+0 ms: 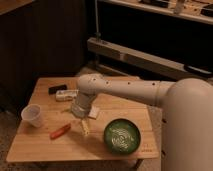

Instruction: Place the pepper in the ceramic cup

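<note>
One arm reaches in from the right of my view, its white forearm bent down over the wooden table; the gripper hangs at its end, low over the tabletop, just right of the pepper and apart from it; whether it is set wide or narrow I cannot tell. The pepper lies flat on the wood, slightly tilted, between the ceramic cup and the green bowl; the cup stands upright near the table's left edge, up and left of the pepper, not touching it; the bowl rests toward the front right. Toward the far side lie a black object and a pale boxy one just beside it.
</note>
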You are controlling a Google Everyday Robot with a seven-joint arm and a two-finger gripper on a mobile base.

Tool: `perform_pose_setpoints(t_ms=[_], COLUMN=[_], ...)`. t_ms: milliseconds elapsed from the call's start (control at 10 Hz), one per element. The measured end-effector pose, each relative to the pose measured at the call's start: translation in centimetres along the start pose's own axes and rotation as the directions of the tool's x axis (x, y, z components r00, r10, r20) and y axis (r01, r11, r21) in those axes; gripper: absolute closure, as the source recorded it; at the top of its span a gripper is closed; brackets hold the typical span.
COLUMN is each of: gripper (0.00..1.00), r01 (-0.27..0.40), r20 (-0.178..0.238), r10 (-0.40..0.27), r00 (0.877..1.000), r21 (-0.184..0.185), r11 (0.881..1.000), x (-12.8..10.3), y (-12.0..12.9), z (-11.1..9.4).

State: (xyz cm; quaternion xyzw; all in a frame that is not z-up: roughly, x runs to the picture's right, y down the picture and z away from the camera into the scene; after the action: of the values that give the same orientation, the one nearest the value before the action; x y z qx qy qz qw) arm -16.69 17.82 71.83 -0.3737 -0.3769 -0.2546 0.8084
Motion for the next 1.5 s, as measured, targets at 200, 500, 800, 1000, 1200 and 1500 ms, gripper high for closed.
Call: perform_pose_setpoints(t_ms=[200, 500, 800, 1000, 1200, 1500], gripper=[0.0, 0.0, 0.0, 0.0, 0.0, 0.0], r01=[0.0, 0.0, 0.001, 0.001, 0.002, 0.006], r20=[0.0, 0.0, 0.0, 0.0, 0.005, 0.011], r10=[0.0, 0.0, -0.001, -0.001, -0.002, -0.005], r00=[1.0, 1.0, 1.0, 1.0, 1.0, 1.0], r21=[-0.002, -0.002, -0.002, -0.002, -0.006, -0.01], r11=[1.0, 1.0, 1.0, 1.0, 1.0, 1.0], x=[-0.01, -0.01, -0.02, -0.01, -0.02, -0.09], y=[0.02, 0.02, 0.02, 0.02, 0.1, 0.13], z=[0.01, 0.01, 0.02, 0.02, 0.08, 0.16])
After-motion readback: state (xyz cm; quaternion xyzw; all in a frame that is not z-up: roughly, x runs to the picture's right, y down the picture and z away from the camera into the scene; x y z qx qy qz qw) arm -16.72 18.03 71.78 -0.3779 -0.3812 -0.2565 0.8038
